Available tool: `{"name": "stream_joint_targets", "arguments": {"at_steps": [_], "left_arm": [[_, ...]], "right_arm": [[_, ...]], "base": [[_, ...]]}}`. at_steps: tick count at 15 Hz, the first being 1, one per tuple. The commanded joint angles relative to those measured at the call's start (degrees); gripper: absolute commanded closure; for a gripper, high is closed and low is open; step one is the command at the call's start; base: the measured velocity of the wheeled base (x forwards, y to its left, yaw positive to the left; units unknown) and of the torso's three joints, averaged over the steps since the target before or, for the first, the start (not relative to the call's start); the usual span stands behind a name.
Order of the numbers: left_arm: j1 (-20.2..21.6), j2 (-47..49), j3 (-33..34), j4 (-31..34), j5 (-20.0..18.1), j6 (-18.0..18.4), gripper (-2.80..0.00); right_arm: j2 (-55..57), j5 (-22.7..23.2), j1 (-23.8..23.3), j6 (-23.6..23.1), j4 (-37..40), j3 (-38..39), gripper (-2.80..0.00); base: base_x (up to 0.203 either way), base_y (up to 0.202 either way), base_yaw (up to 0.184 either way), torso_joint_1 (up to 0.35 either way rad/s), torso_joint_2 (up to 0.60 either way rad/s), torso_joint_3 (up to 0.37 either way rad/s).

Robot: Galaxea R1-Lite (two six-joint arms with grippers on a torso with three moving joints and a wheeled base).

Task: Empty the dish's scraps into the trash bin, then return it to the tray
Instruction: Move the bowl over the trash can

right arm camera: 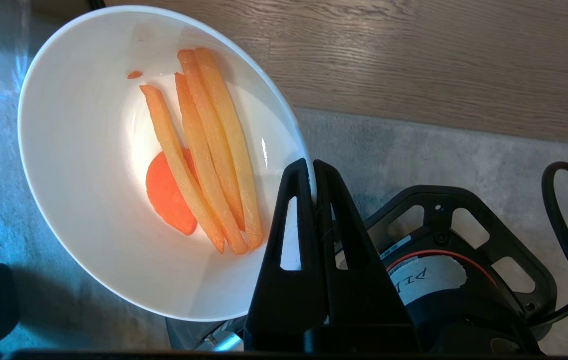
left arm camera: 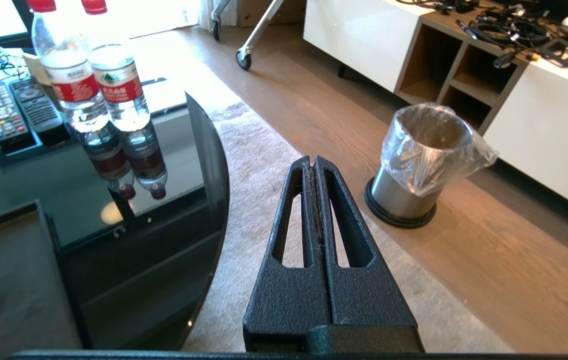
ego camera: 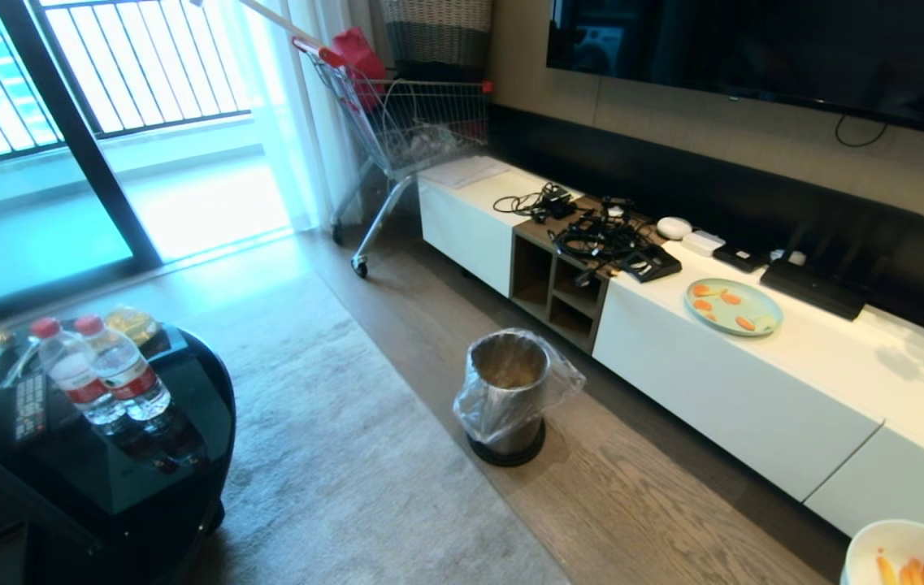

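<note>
My right gripper (right arm camera: 312, 162) is shut on the rim of the dish (right arm camera: 89, 175), a deep white bowl held over the rug. The scraps (right arm camera: 204, 150), several pale orange strips on a round orange slice, lie inside it. In the head view only part of the dish (ego camera: 908, 540) shows, at the lower right corner, with the scraps (ego camera: 908, 571) in it. The trash bin (ego camera: 508, 390) stands on the wood floor ahead, metallic with a clear bag over its rim; the left wrist view also shows this bin (left arm camera: 413, 165). The matte black tray (left arm camera: 9, 290) lies on the glass table. My left gripper (left arm camera: 312, 159) hangs shut and empty above the rug.
A dark glass table (ego camera: 145, 455) at the left carries two water bottles (ego camera: 100, 370) and remotes (left arm camera: 1, 110). A long white cabinet (ego camera: 754, 390) at the right holds cables (ego camera: 600, 236) and a light blue plate (ego camera: 732, 306) with orange pieces. A shopping cart (ego camera: 413, 122) stands behind. The robot's base (right arm camera: 453, 270) is below the dish.
</note>
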Motion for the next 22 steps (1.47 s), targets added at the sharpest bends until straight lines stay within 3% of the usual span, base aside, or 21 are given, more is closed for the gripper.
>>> {"name": "stream_joint_targets", "arguments": {"at_steps": [1, 7, 22], "left_arm": [[0.00, -0.02, 0.00, 0.01, 0.02, -0.04, 0.00], [0.00, -0.02, 0.00, -0.02, 0.02, -0.04, 0.00], [0.00, -0.02, 0.00, 0.01, 0.02, -0.04, 0.00]], "right_arm": [[0.21, -0.14, 0.03, 0.39, 0.04, 0.00, 0.00], [0.37, -0.07, 0.03, 0.39, 0.04, 0.07, 0.00], [4.95, -0.26, 0.12, -0.14, -2.24, -1.22, 0.00]], "base": [[0.179, 0.000, 0.000, -0.005, 0.00, -0.001], [0.164, 0.000, 0.001, 0.006, 0.00, 0.001], [0.000, 0.000, 0.000, 0.000, 0.00, -0.004]]}}
